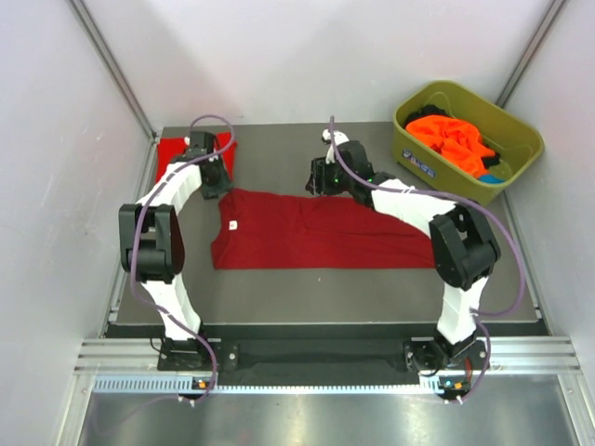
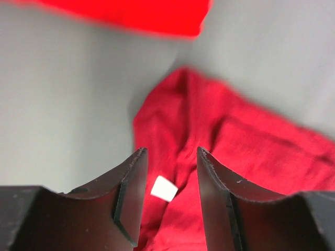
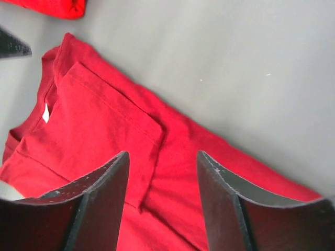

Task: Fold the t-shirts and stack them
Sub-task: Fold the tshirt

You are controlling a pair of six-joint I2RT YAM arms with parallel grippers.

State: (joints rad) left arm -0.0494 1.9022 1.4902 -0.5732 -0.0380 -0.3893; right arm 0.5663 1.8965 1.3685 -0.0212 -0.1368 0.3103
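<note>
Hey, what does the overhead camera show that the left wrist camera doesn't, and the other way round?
Only the top view: the olive-green tub at far right holding orange shirts, plus the whole left arm and right arm. Only the left wrist view: the left gripper close up, fingers apart with nothing between them, over the collar. Both: the dark crimson t-shirt, its white neck label, and the bright red shirt beyond it.
</note>
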